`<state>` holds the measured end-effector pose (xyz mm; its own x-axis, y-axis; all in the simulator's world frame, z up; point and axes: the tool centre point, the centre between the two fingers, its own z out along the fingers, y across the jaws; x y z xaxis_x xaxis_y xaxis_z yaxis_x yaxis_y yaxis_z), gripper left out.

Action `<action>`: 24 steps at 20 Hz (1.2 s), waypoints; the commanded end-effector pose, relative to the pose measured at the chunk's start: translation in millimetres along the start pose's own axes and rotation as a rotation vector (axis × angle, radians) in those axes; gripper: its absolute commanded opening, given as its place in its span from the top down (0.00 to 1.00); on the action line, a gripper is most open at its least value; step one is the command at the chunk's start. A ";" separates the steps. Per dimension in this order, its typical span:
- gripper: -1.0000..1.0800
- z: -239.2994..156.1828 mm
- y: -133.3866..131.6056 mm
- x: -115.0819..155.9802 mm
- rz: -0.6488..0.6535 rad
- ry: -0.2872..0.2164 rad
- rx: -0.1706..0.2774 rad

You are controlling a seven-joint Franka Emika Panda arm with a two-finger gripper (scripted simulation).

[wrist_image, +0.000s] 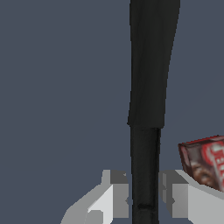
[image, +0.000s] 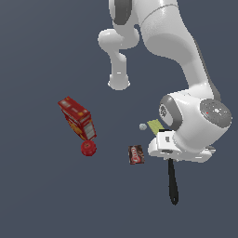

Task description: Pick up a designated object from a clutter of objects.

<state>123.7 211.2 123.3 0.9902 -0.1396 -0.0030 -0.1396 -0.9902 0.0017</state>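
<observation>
The white arm comes from its base at the top of the exterior view, bends at the elbow and folds down, so its bulky wrist hangs low over the dark bench [image: 42, 195] on the exterior view's right. The pincer [wrist_image: 144, 199] points down and straddles the slim handle of the black spatula [image: 173, 183]. In the wrist view its two grey fingers [wrist_image: 119, 194] sit one on each side of the handle. The fingers are closed in and pinching it.

The spatula lies flat on the bench. Its handle stretches away from under the wrist, and its head is hidden by the arm. The small dark red packet [image: 135, 155] lies just beside the pincer. A yellow-green card [image: 155, 125] and a tiny white ball [image: 142, 126] sit close behind. The red cracker box [image: 77, 118] and the red ball [image: 88, 148] lie close together, on the exterior view's left.
</observation>
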 end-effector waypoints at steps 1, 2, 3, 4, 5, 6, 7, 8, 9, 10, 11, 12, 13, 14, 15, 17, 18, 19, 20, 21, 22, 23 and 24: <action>1.00 -30.9 -1.8 -2.2 0.000 0.003 0.001; 1.00 -42.7 -2.5 -3.1 0.000 0.003 0.001; 1.00 -54.4 -3.1 -4.1 0.000 0.003 0.001; 1.00 -66.3 -4.1 -5.2 -0.001 0.003 0.001; 1.00 -77.9 -4.8 -6.1 -0.001 0.003 0.001; 1.00 -89.5 -5.5 -6.9 -0.001 0.003 0.001; 1.00 -100.9 -6.2 -7.8 -0.001 0.003 0.001; 1.00 -112.3 -6.9 -8.5 -0.001 0.003 0.001; 1.00 -123.6 -7.7 -9.3 -0.001 0.003 0.001; 1.00 -134.7 -8.4 -10.0 -0.001 0.003 0.001; 1.00 -145.5 -9.1 -10.6 -0.001 0.003 0.001; 1.00 -155.7 -9.8 -11.1 -0.001 0.003 0.001; 1.00 -165.4 -10.5 -11.6 -0.001 0.003 0.001; 1.00 -174.4 -11.2 -12.0 -0.001 0.003 0.001; 1.00 -182.6 -11.9 -12.3 -0.001 0.003 0.001; 1.00 -197.0 -13.0 -12.8 -0.001 0.003 0.001; 1.00 -203.1 -13.6 -12.9 -0.001 0.003 0.001; 1.00 -208.6 -14.1 -13.0 -0.001 0.003 0.001; 1.00 -213.5 -14.5 -13.1 -0.001 0.003 0.001; 1.00 -217.8 -14.9 -13.1 -0.001 0.003 0.001; 1.00 -221.8 -15.1 -13.1 -0.001 0.003 0.002; 1.00 -224.8 -15.4 -13.1 -0.001 0.003 0.002; 1.00 -227.4 -15.7 -13.0 -0.001 0.003 0.002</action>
<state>113.6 228.4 344.9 0.9903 -0.1388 -0.0004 -0.1388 -0.9903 0.0002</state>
